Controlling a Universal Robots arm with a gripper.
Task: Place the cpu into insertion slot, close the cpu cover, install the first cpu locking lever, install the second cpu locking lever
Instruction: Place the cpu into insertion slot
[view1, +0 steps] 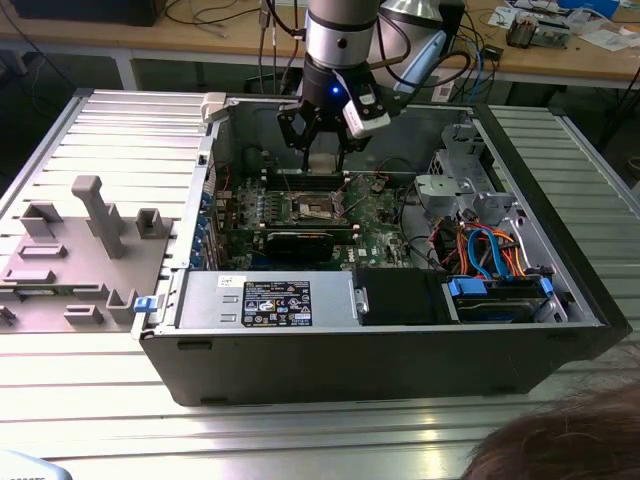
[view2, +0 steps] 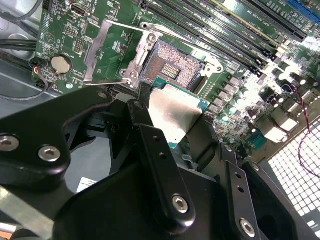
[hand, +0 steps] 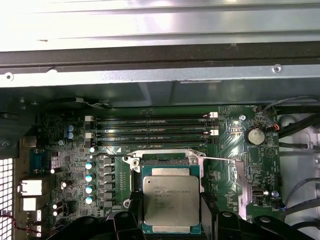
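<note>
My gripper (view1: 322, 152) hangs inside the open computer case (view1: 400, 350), shut on the cpu (view1: 322, 162). The cpu (hand: 171, 202) is a flat square chip with a dull silvery top, held by its edges between black fingers (view2: 157, 160). It hovers above the insertion slot (view2: 169, 67), apart from it and partly covering it in the first wrist view. In the second wrist view the cpu (view2: 172, 116) sits just in front of the bare socket pins. The cpu cover (view2: 107, 47), a thin silvery frame, stands swung open beside the slot. A thin wire locking lever (hand: 220, 159) sticks out from the socket's side.
Memory slots (hand: 155, 127) run along one side of the socket and a coin battery (hand: 256, 136) sits nearby. A black card (view1: 295, 243), the power supply (view1: 265, 300) and a drive cage with cables (view1: 490, 260) crowd the case. A grey fixture tray (view1: 80, 250) lies outside it.
</note>
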